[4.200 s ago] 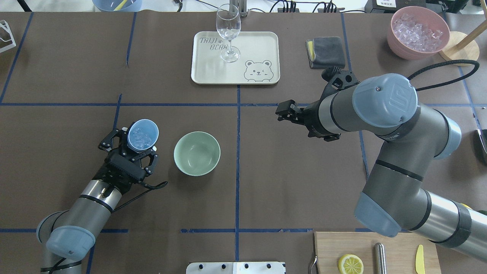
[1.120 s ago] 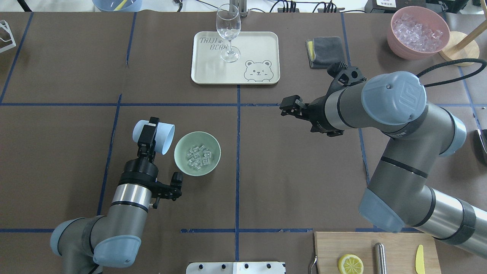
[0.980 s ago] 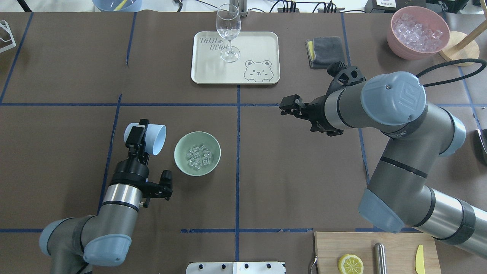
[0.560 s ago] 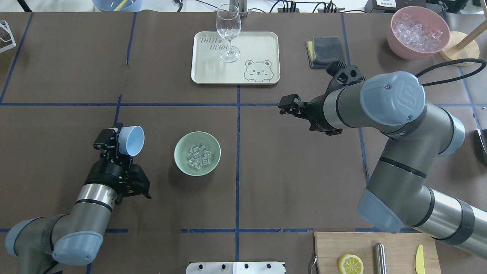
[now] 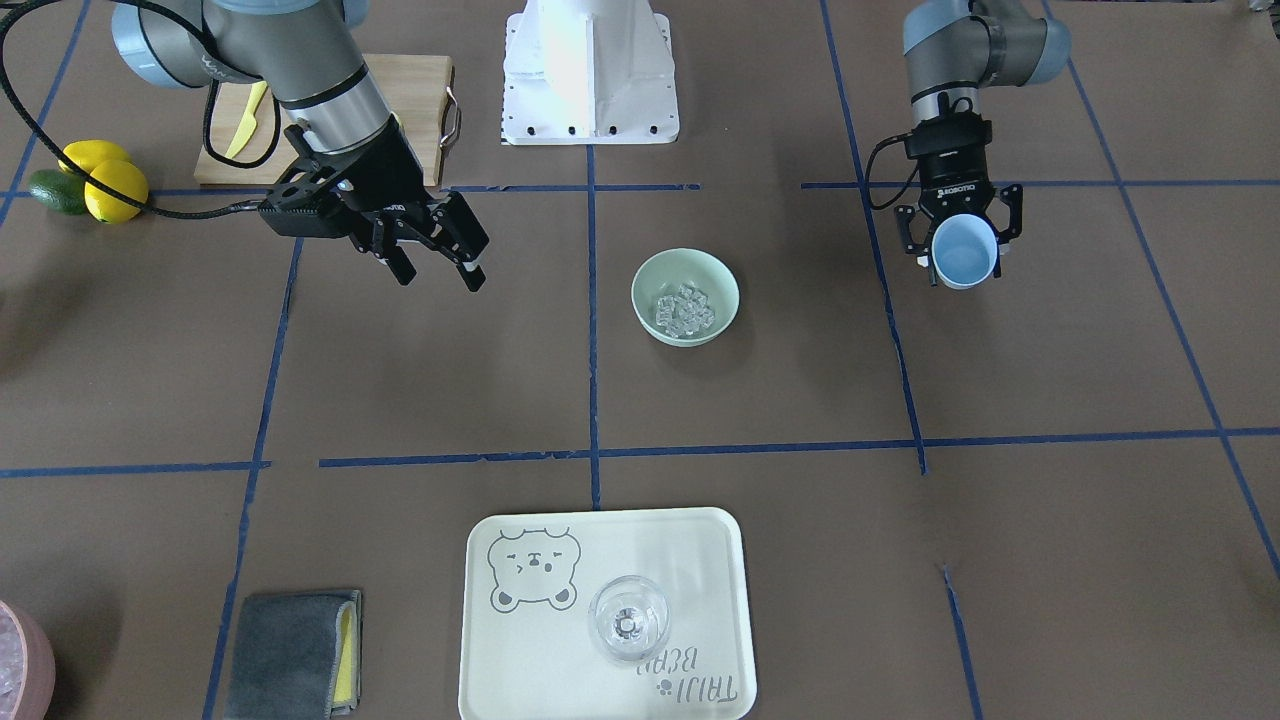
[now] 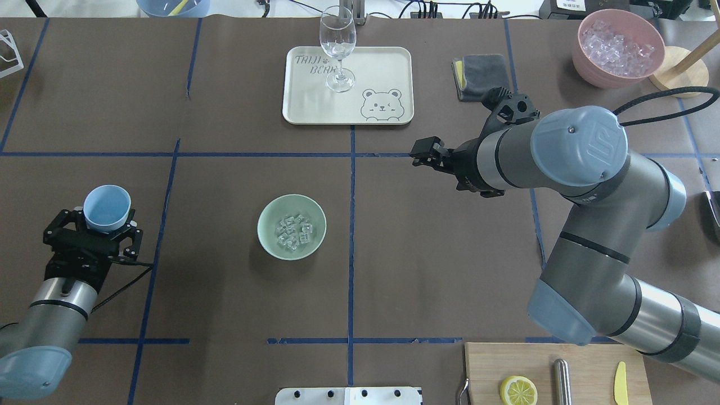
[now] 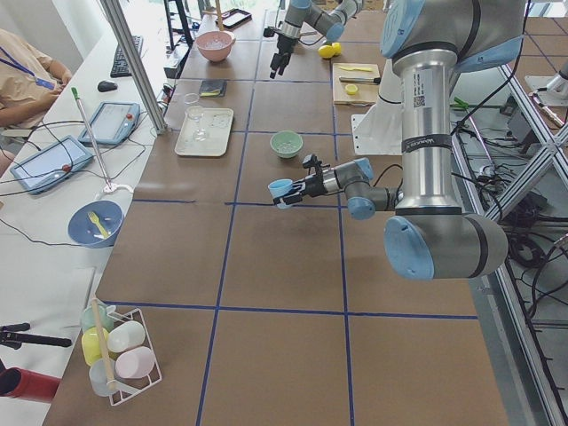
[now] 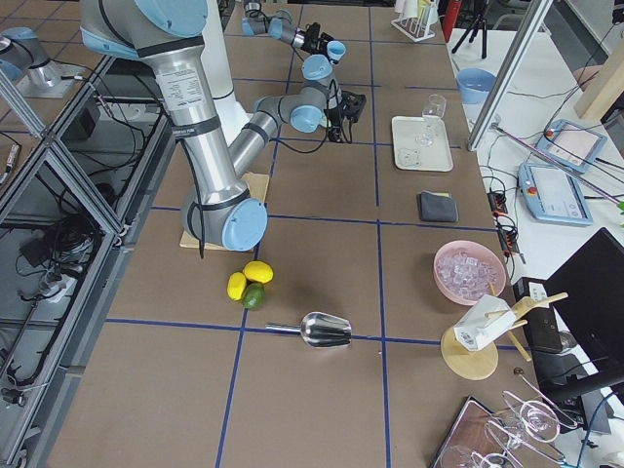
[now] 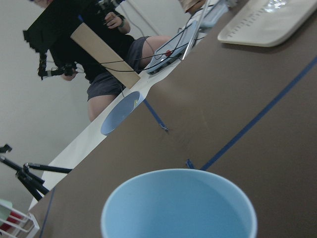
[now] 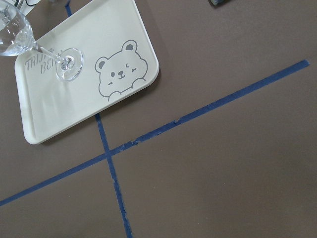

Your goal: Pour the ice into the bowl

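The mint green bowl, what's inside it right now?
A cluster of small clear ice cubes lies in the bowl, nothing else visible. The bowl's floor beneath the cubes is covered, so any meltwater there cannot be seen.

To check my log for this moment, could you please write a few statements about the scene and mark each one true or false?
1. The ice lies in the bowl. True.
2. The wine glass stands on the cream tray. True.
3. The right gripper holds the light blue cup. False: the left gripper holds it, mouth up and empty, while the right gripper is open and empty over the table.
4. The lemon half lies in the bowl. False: it lies on the wooden board.
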`<state>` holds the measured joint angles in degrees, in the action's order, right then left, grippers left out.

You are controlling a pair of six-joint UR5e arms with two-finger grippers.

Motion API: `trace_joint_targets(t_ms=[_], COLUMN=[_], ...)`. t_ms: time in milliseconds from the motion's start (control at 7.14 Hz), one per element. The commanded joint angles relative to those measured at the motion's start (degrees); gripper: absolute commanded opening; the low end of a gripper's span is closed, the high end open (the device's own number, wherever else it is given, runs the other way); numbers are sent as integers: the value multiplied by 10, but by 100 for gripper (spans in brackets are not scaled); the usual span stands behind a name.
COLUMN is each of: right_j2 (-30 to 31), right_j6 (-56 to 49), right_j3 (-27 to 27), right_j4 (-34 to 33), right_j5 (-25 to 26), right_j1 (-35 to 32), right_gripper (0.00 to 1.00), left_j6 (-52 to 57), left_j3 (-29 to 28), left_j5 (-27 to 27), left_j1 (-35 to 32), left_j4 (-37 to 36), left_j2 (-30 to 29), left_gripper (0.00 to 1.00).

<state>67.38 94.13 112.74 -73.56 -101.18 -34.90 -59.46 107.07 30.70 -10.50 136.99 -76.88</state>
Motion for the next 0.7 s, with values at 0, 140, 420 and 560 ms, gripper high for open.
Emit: trace_joint_targets(t_ms=[0, 140, 420, 560], right_j2=[0, 0, 0, 0], right_j6=[0, 0, 0, 0], right_j3=[-1, -1, -3, -3], right_j4=[0, 0, 0, 0], right_j5=[0, 0, 0, 0], right_j1=[0, 0, 0, 0], right_gripper=[100, 100, 100, 100], left_j6=[-47, -39, -26, -26], left_j3=[-77, -123, -183, -240], left_j5=[-3, -5, -4, -12], left_j1=[0, 0, 1, 2], left_j4=[187, 308, 468, 469], left_j2=[48, 52, 46, 39], left_gripper=[0, 0, 0, 0])
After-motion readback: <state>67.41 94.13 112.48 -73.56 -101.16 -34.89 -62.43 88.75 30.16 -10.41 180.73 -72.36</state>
